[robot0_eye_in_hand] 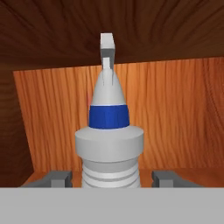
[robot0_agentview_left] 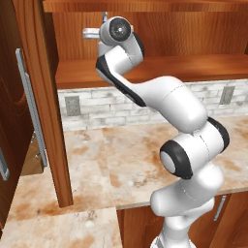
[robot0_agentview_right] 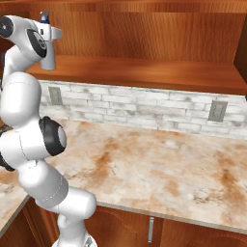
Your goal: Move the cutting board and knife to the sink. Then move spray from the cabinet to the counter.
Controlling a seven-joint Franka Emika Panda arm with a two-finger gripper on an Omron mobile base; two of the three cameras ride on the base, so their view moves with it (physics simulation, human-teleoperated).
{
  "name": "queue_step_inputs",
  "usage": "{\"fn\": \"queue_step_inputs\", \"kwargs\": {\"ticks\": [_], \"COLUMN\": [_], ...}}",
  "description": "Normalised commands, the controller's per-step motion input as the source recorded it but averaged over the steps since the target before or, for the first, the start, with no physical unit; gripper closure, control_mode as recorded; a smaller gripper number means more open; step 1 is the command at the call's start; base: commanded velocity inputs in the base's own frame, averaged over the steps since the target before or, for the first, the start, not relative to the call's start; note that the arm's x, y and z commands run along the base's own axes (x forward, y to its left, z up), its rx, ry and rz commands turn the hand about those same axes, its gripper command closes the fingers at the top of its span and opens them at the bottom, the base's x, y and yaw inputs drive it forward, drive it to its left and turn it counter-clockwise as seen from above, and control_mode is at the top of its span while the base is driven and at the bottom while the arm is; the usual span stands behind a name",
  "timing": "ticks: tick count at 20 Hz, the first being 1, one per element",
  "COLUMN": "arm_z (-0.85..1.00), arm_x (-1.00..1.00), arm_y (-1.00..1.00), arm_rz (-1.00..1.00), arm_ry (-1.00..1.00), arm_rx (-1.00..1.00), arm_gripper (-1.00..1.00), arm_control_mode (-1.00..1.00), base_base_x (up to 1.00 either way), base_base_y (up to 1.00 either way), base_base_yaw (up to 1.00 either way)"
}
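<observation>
The spray (robot0_eye_in_hand: pixel 109 144), a light-grey bottle with a blue collar and white nozzle, stands upright in the middle of the hand view, inside the cabinet (robot0_agentview_right: pixel 144 72). My gripper (robot0_eye_in_hand: pixel 111 178) has one finger on each side of its ribbed lower body and is shut on it. From the right base view the spray (robot0_agentview_right: pixel 48 59) is at the left end of the cabinet's lower shelf, under my raised hand. Below it lies the counter (robot0_agentview_right: pixel 159 169). The cutting board, knife and sink are out of view.
The cabinet's open door with its silver bar handle (robot0_agentview_left: pixel 29 106) juts out on the left, close to my arm. A second shelf (robot0_agentview_left: pixel 145 5) runs just above my hand. Wall outlets (robot0_agentview_right: pixel 217 111) sit in the brick backsplash.
</observation>
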Motion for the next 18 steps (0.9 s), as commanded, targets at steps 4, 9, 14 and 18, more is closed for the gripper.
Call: {"fn": "queue_step_inputs", "kwargs": {"ticks": [4, 9, 14, 18], "arm_z": [-0.03, -0.04, -0.02, 0.0], "arm_x": [-0.15, -0.17, -0.18, -0.22], "arm_y": [0.0, 0.0, 0.0, 0.0], "arm_rz": [-0.01, -0.01, -0.01, -0.01], "arm_ry": [0.0, 0.01, 0.0, 0.0], "arm_rx": [0.0, 0.0, 0.0, 0.0], "arm_gripper": [1.0, 1.0, 1.0, 1.0], "arm_control_mode": [-1.0, -1.0, -1.0, -1.0], "base_base_x": [0.0, 0.0, 0.0, 0.0], "base_base_y": [0.0, 0.0, 0.0, 0.0], "base_base_yaw": [0.0, 0.0, 0.0, 0.0]}}
